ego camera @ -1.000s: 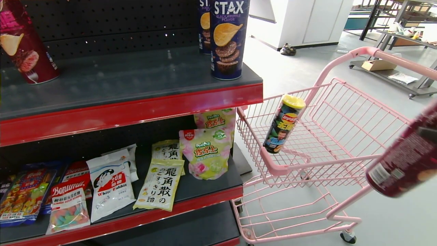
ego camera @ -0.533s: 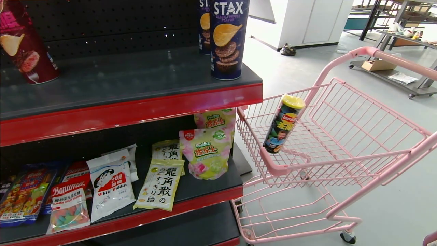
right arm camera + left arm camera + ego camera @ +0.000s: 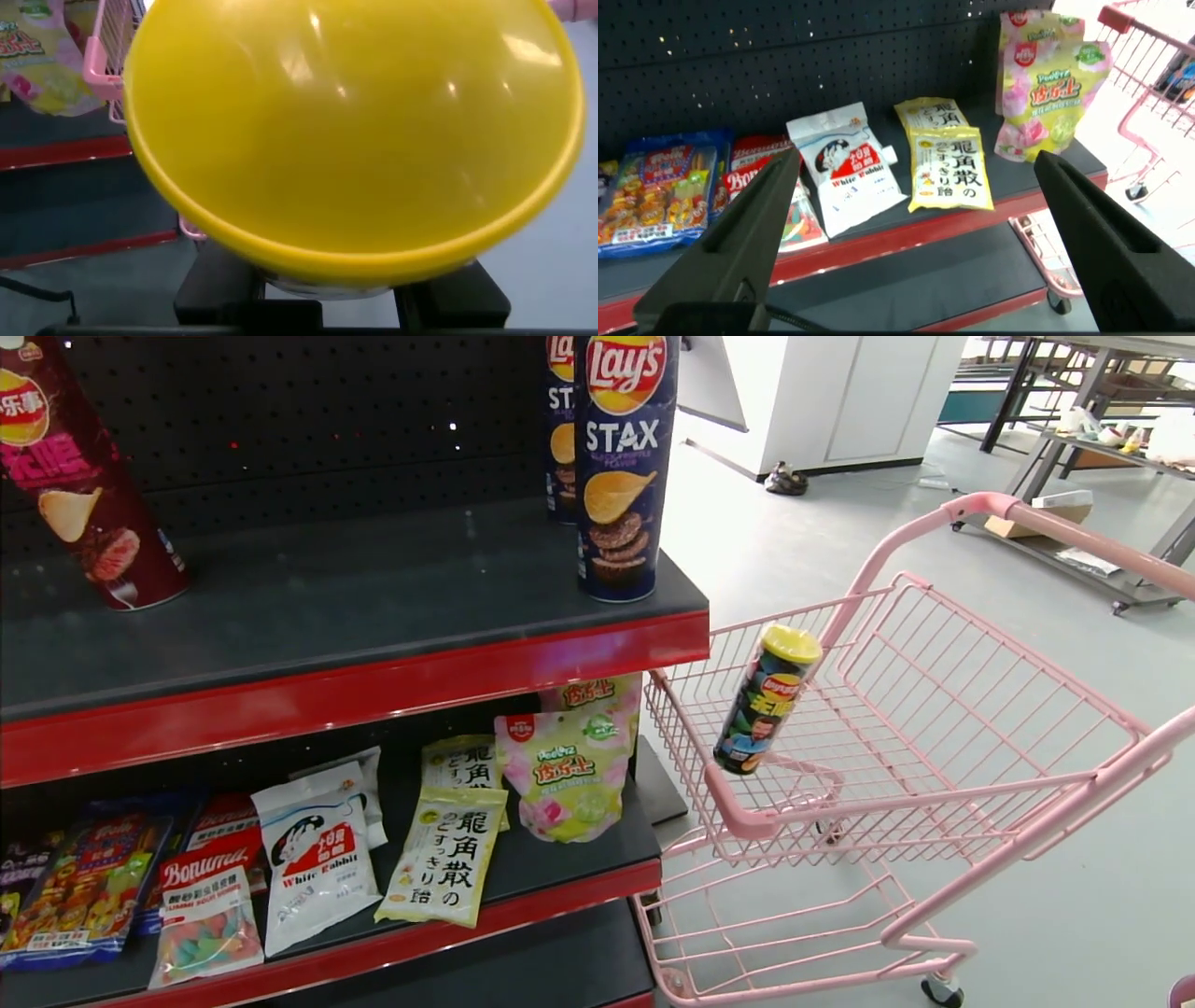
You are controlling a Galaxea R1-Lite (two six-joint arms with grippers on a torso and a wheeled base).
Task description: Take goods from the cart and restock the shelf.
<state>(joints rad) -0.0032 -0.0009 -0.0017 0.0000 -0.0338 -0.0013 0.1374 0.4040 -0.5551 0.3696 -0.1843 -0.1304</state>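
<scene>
The pink cart (image 3: 934, 784) stands right of the shelf, and a dark chips can with a yellow lid (image 3: 767, 700) leans upright in its near-left corner. The upper shelf (image 3: 355, 616) carries a maroon chips can (image 3: 89, 495) at the left and blue chips cans (image 3: 621, 476) at the right end. In the right wrist view my right gripper (image 3: 341, 301) is shut on a chips can whose yellow lid (image 3: 346, 131) faces the camera. My left gripper (image 3: 915, 261) is open with nothing in it, in front of the lower shelf (image 3: 906, 238).
Several snack bags lie on the lower shelf: a white bag (image 3: 313, 854), yellow-green bags (image 3: 453, 854) and a pink-green pouch (image 3: 565, 775). The upper shelf is bare between its cans. Metal racks (image 3: 1083, 439) stand on the grey floor behind the cart.
The maroon can at the head view's right edge one second ago has dropped out of that view. The head camera has tilted up, so the whole picture sits lower.
</scene>
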